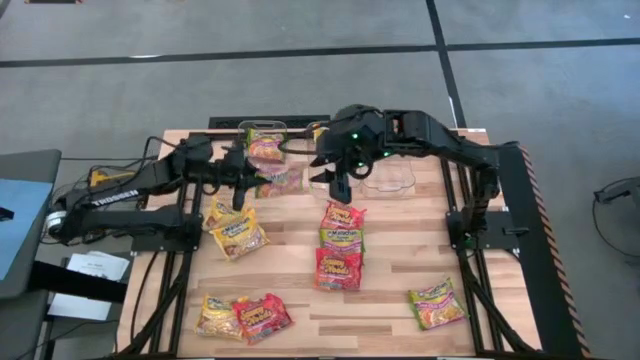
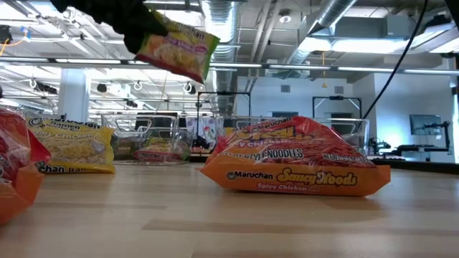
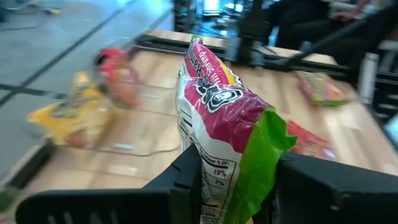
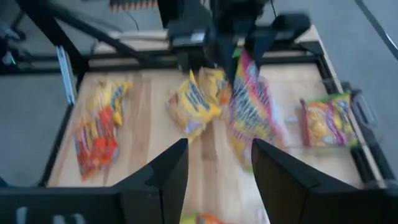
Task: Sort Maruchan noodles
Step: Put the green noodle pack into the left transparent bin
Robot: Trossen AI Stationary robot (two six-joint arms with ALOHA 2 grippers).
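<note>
My left gripper [image 1: 243, 188] is shut on a green-and-pink Maruchan noodle packet [image 3: 227, 118], held in the air over the table's far left part. The low view shows that packet [image 2: 177, 46] high above the tabletop. My right gripper [image 4: 217, 165] stands open with nothing between its fingers, raised over the far middle of the table [image 1: 337, 182] near the clear bins. Other packets lie flat on the wood: a stack in the middle [image 1: 341, 245], yellow ones at the left [image 1: 238, 235], two at the near left [image 1: 243, 316], a green one at the near right [image 1: 437, 303]. My left gripper pinches one end of the packet [image 3: 231, 190] between its two fingers [image 3: 186, 177], one on each flat face. The fingers come nearly level from the table's left. The rest of the packet sticks out beyond them, tilted and lifted clear of the table.
A clear bin [image 1: 252, 130] at the far edge holds a packet [image 1: 266, 147]. A second clear bin [image 1: 392, 181] stands at the far right, under my right arm. Bare wood lies between the middle stack and the near-right packet.
</note>
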